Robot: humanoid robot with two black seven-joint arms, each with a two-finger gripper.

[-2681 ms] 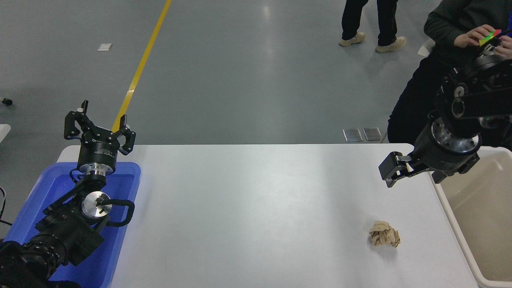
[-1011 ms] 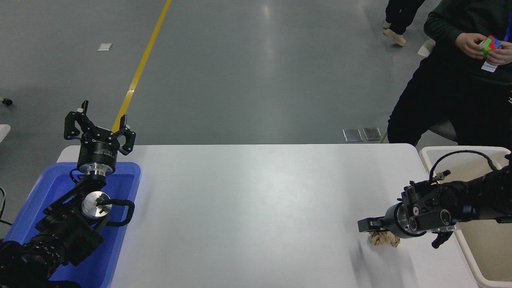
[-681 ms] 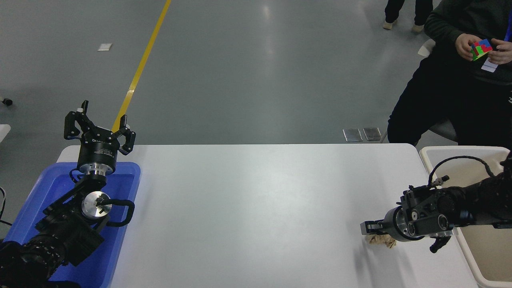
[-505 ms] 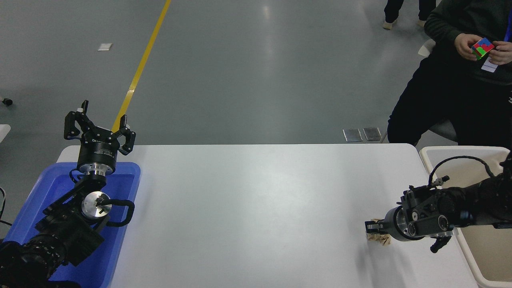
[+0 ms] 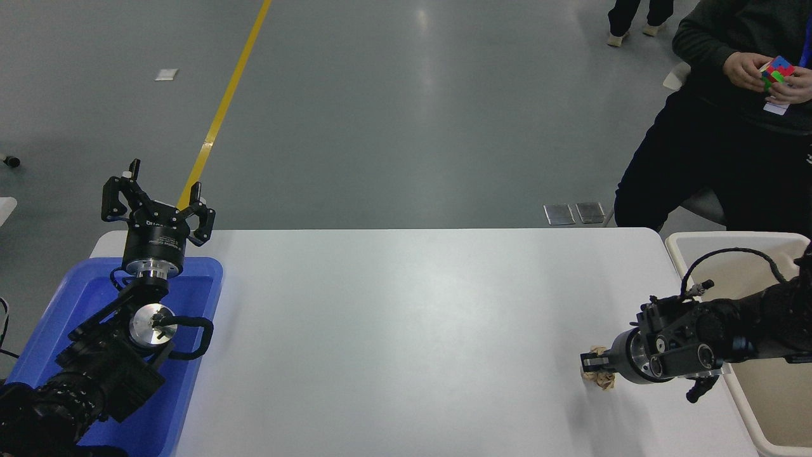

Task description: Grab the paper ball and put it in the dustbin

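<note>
So, quick status:
right claw: right gripper (image 5: 589,366), lower right of the frame, held low and pointing down, looks clenched on the paper ball (image 5: 599,377)
ball: tan wad pinched at the claw's tip, right at the white table (image 5: 393,330) surface. Can't tell if it's lifted off or touching
done: the grab, I'd say
left to do: lift it, carry it right over the rim, drop it in the dustbin (image 5: 729,240)
bin: cream, at the right edge of the frame, just beside the table's end, near the claw
left claw: left gripper (image 5: 158,206), parked at lower left over the blue tray (image 5: 190,381), fingers spread, holding nothing
hidden: most of the ball sits under the claw, only a crumpled bit shows. Bin is cut off by the frame edge and the arm covers part of its inside
also: person at upper right fiddling with a colour cube (image 5: 776,70)
</note>
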